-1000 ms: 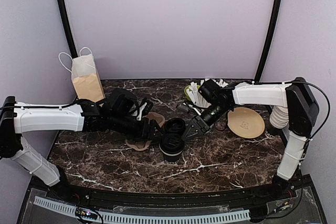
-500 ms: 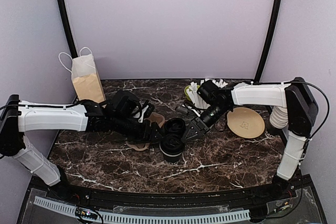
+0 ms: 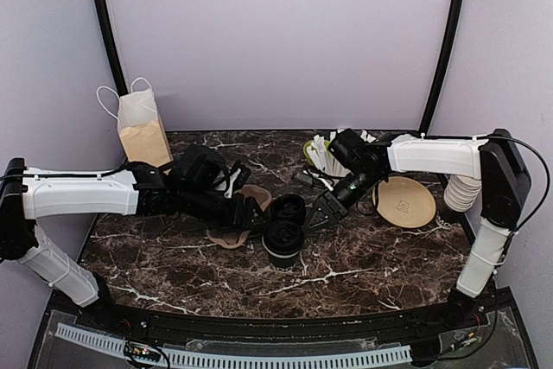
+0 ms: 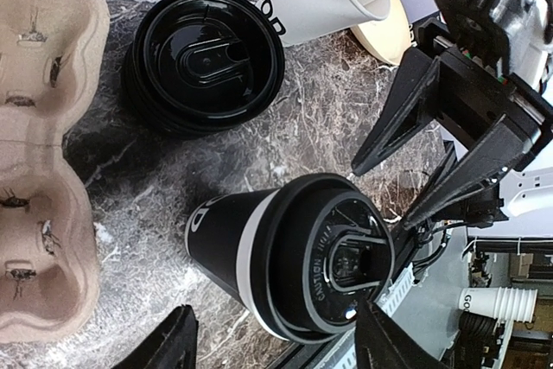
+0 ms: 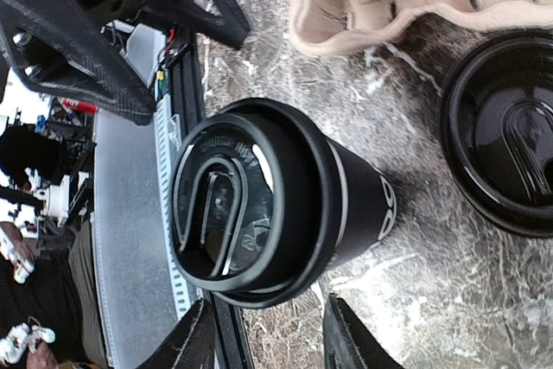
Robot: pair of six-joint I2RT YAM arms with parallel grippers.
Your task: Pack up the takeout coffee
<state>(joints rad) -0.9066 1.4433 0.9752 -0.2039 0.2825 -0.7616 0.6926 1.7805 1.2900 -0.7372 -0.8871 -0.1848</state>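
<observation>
Arms reach low and inward over the marble-patterned tabletop [image 3: 173, 265], the left arm [image 3: 78, 194] lying almost flat and the right arm [image 3: 432, 155] bent down at the wrist. Nearest the bases stands the takeout coffee [image 3: 282, 244], a black paper cup under a glossy black lid, upright on the stone. On its left sits the left tool [image 3: 259, 218], spread wide. Its wrist view shows the cup between the black fingertips [image 4: 173, 343], neither one clearly touching. From the right the right tool [image 3: 316, 213] slants down, fingers parted, holding nothing, with the cup just ahead of them. Just behind the cup lies a stack of black lids [image 3: 288, 206], with a tan moulded-pulp carrier [image 3: 226, 238] to its left. The overhead view shows the round tan disc [image 3: 404, 202] and, far left, the brown paper bag [image 3: 143, 136]
</observation>
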